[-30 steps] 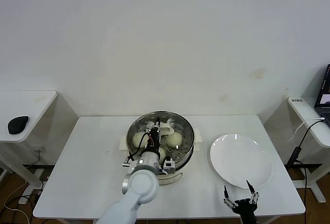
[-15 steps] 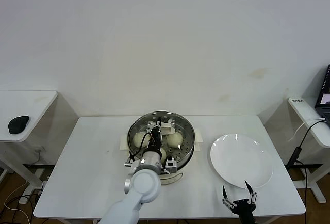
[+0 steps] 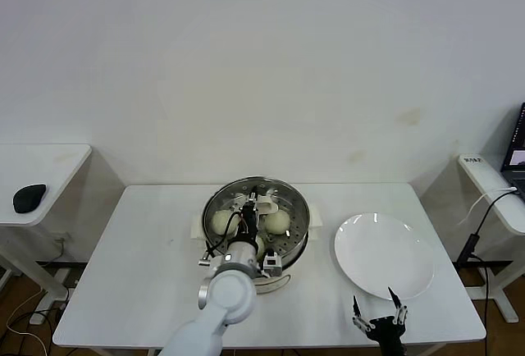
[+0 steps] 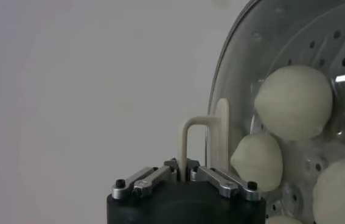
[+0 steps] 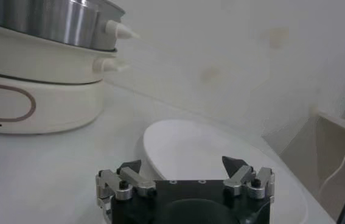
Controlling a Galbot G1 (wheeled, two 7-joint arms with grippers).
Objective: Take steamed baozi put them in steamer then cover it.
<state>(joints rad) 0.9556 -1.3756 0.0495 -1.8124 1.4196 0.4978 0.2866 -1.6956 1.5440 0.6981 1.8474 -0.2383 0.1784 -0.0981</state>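
Cover (image 3: 256,208) sits on the steamer (image 3: 287,245), left gripper (image 3: 250,206) fingers loosening from its handle; right gripper (image 3: 376,317) stays open.

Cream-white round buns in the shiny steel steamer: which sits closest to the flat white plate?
The bun on the robot's right; the others lie farther left.

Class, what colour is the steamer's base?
Cream-white base, clearest in the right wrist view.

Above the steamer (image 3: 256,218), the left gripper (image 3: 251,205) and its arm cover part of the cover (image 3: 283,198) and one steamed baozi (image 3: 257,245), fingertip contact with the handle being indiscernible.
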